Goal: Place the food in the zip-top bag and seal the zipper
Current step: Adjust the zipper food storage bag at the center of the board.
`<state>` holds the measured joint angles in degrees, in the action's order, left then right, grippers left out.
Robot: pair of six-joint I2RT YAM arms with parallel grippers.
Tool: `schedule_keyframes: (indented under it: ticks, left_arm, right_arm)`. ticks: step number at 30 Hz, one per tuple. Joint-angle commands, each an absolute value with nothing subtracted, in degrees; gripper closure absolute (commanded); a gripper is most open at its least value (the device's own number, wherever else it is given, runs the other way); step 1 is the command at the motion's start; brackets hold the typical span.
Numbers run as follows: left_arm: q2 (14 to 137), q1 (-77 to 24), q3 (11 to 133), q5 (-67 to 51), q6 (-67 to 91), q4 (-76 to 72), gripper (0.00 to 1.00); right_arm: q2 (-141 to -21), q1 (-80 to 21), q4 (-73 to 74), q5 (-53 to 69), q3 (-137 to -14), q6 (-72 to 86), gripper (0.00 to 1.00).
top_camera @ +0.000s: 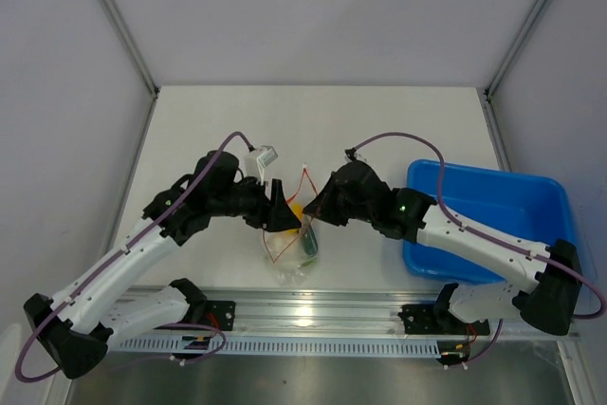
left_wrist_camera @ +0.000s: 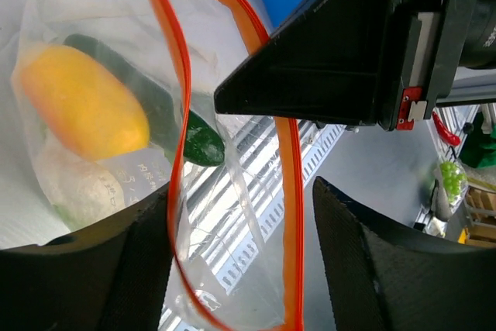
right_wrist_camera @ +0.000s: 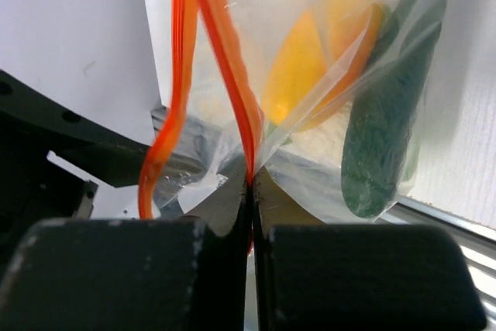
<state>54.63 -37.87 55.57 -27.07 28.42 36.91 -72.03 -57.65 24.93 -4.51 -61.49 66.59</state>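
Right gripper (right_wrist_camera: pixel 252 185) clamped on zipper (right_wrist_camera: pixel 231 75), left gripper (left_wrist_camera: pixel 242 191) jaws apart around bag (left_wrist_camera: pixel 225 222) mouth, fruit (left_wrist_camera: pixel 81 102) and cucumber (left_wrist_camera: pixel 194 141) inside, lump (left_wrist_camera: pixel 77 187) blurred behind plastic

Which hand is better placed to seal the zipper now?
Right, probably. The right hand is shut on the zipper, so it could slide along it. The left hand is open, the zipper passing ungripped between its fingers.

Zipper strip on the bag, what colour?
The zipper is orange-red, clearest in the left wrist view.
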Motion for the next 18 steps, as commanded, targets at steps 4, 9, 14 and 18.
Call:
schedule_keyframes:
  ticks: [4, 9, 14, 18]
  left_arm:
    - [53.0, -41.56, 59.33, -22.24, 25.32, 36.39, 0.27]
    - [54.66, -45.52, 61.17, -14.95, 24.52, 38.75, 0.26]
    - [57.21, -48.86, 61.61, -6.0, 26.54, 41.04, 0.27]
    - [58.45, -51.06, 60.82, -2.12, 28.39, 41.75, 0.27]
  right_arm:
    - [-74.79, -58.1, 27.6, -9.14, -68.63, 73.03, 1.0]
    - [-76.81, -59.06, 28.65, -9.67, -70.75, 74.88, 1.0]
    - [-77.17, -59.85, 29.79, -9.93, -70.93, 76.2, 1.0]
    - [-75.76, -60.12, 30.06, -10.98, -69.35, 77.34, 0.99]
